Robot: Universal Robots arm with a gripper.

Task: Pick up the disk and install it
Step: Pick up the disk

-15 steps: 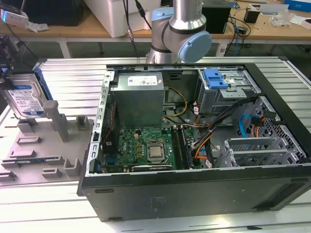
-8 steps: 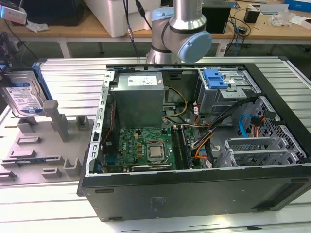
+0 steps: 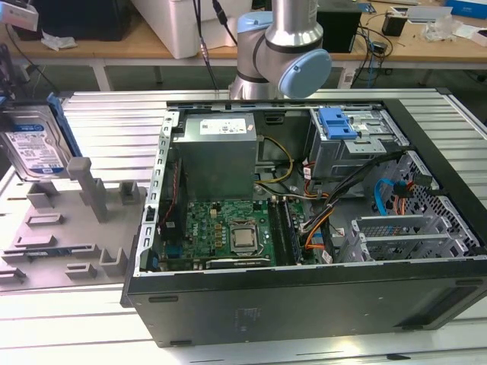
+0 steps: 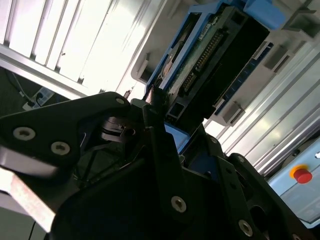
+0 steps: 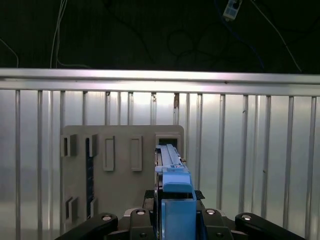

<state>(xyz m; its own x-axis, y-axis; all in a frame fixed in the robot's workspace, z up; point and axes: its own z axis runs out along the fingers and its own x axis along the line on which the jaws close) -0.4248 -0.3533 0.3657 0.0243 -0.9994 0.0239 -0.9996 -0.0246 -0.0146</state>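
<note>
Tool point(image 5: 174, 196) clamps the silver, blue-framed, white-labelled disk point(image 3: 32, 146).

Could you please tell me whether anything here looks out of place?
Nothing looks damaged or spilled. Only the disk is out of place: it stands on edge in the gripper, above the grey fixture plate, outside the computer case.

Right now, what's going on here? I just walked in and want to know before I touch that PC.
The arm's gripper is shut on the disk and holds it upright at the exterior view's left, over the grey fixture. The open case lies beside the fixture, with its drive cage at the far side. The disk is not yet installed.
</note>
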